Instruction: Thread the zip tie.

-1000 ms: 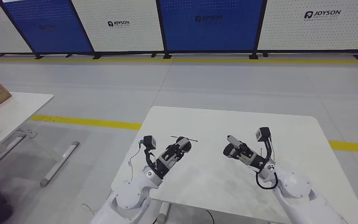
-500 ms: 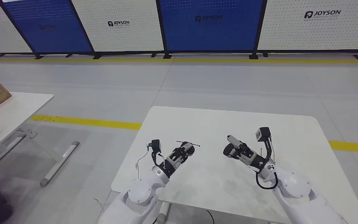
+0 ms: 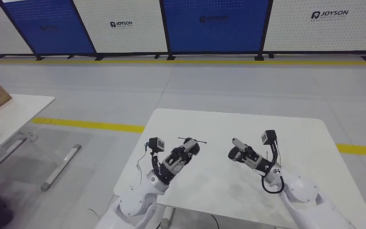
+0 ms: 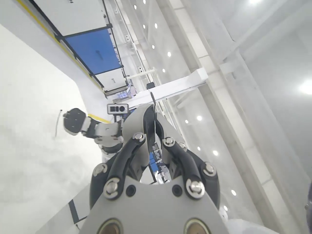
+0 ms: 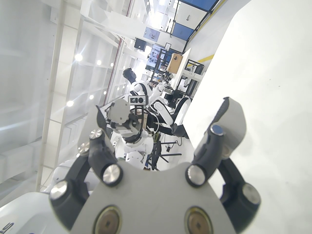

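My left gripper (image 3: 190,150) hovers over the white table's (image 3: 257,123) near left part, shut on a thin black zip tie (image 3: 192,139) that sticks out to both sides of the fingers. In the left wrist view the zip tie (image 4: 153,101) runs up between the closed fingers of the left gripper (image 4: 152,116), and its tip pokes out past them. My right gripper (image 3: 235,147) hangs a short way to the right, facing the left one. In its own view the right gripper (image 5: 162,104) is open with nothing between the fingers. The left gripper (image 5: 119,115) shows beyond it.
A thin pale strap (image 4: 57,124) appears on the table beside the right gripper (image 4: 73,121). The table's left edge lies close under the left arm. A second white table (image 3: 23,109) stands far left, with blue and white panels (image 3: 216,26) behind.
The left gripper with the zip tie dipped a little toward the table, then rose again, ending slightly farther right. The right arm has not moved.
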`<state>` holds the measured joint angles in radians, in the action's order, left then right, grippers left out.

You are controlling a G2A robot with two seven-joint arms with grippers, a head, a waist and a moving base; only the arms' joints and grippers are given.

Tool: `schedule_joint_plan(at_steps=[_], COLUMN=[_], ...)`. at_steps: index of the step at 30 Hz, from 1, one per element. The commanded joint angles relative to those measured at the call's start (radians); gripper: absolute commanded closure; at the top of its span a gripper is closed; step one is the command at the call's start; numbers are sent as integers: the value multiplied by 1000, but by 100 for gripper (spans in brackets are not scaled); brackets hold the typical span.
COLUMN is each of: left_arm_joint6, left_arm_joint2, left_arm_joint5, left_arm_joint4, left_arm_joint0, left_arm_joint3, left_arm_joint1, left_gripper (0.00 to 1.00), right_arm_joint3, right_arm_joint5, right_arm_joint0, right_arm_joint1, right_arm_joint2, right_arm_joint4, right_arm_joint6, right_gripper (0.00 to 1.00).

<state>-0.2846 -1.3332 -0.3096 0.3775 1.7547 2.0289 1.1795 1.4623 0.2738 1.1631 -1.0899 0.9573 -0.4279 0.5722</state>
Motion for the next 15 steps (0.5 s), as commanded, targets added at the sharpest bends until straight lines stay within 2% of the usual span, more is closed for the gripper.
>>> schedule_joint_plan(at_steps=[1,4,7,11,15], left_arm_joint6=[-12,-12,-10,31,59], left_arm_joint2=[-8,-9,5,41,80], left_arm_joint5=[-14,-30,-6,54,98], left_arm_joint4=[5,8,-21,-102,-143], left_arm_joint0=[21,32,18,-26,-68], left_arm_joint3=[39,59,37,-37,-115], left_arm_joint1=[-2,-2,-1,3,8], left_gripper=[100,100,100,100,100], right_arm_joint3=[0,0,0,0,0], right_arm_joint5=[0,0,0,0,0], right_arm_joint0=[0,0,0,0,0], right_arm_joint1=[0,0,0,0,0], right_arm_joint2=[0,0,0,0,0], right_arm_joint4=[0,0,0,0,0], right_arm_joint6=[0,0,0,0,0], right_gripper=[0,0,0,0,0])
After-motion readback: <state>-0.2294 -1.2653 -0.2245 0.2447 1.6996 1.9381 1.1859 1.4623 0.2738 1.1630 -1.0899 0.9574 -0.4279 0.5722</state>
